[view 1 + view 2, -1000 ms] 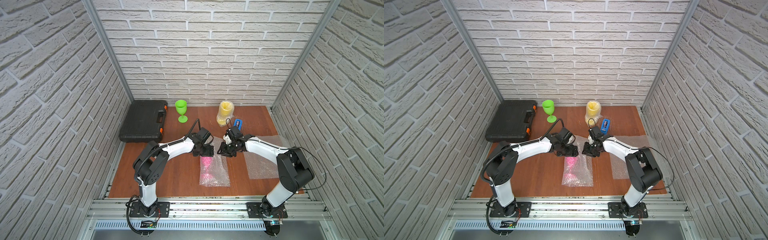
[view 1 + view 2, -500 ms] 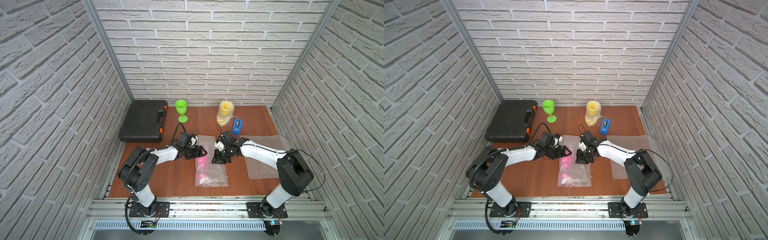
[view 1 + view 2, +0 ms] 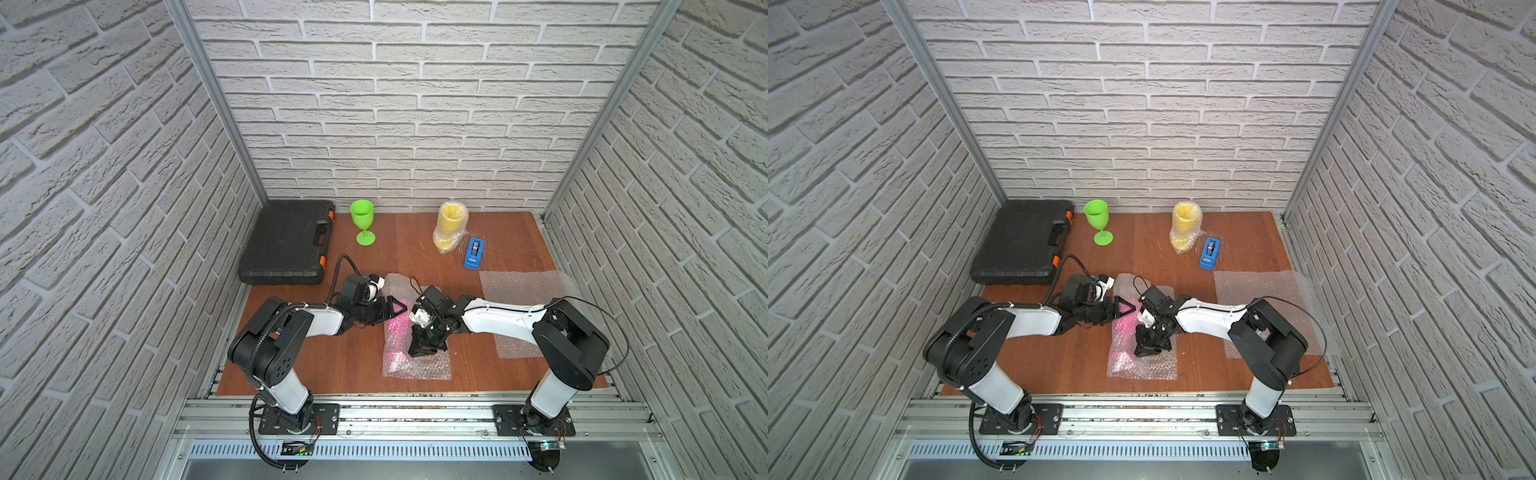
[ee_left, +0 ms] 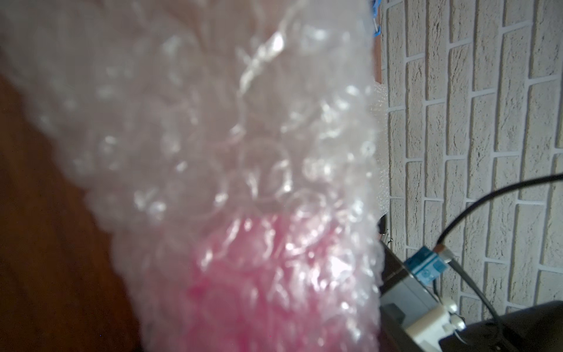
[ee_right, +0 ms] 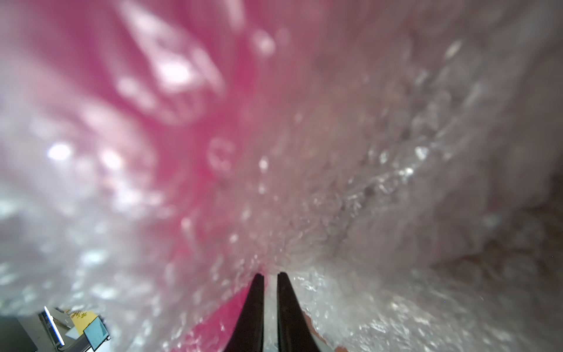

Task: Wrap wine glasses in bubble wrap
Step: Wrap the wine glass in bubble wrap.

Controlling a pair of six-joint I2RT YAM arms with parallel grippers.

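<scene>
No legible writing: a yellow label in the right wrist view is too blurred to read. Bench (image 3: 332,365) is reddish-brown wood, w/ white brick-pattern walls (image 3: 415,104) on three sides and a metal rail along the front edge.

Pink goblet (image 3: 398,328) lies on its side near the bench's front-ctr, inside a loose whitish bubble wrap (image 3: 415,365) and showing only as a pink glow through it. R gripper (image 3: 424,349) is down on that bundle. In the wrist view its fingers (image 5: 256,304) are nearly together, pinching a fold of wrap. L gripper (image 3: 395,309) is at the bundle's far end. Can't tell if its jaws are apart or closed.

Yellow goblet (image 3: 451,222) stands wrapped near the back edge, w/ a blue tape dispenser (image 3: 473,253) just beside it. Lime green goblet (image 3: 362,216) stands bare and upright at the back edge next to a black case (image 3: 286,245). Spare sheet (image 3: 523,291) lies flat by the right edge.
</scene>
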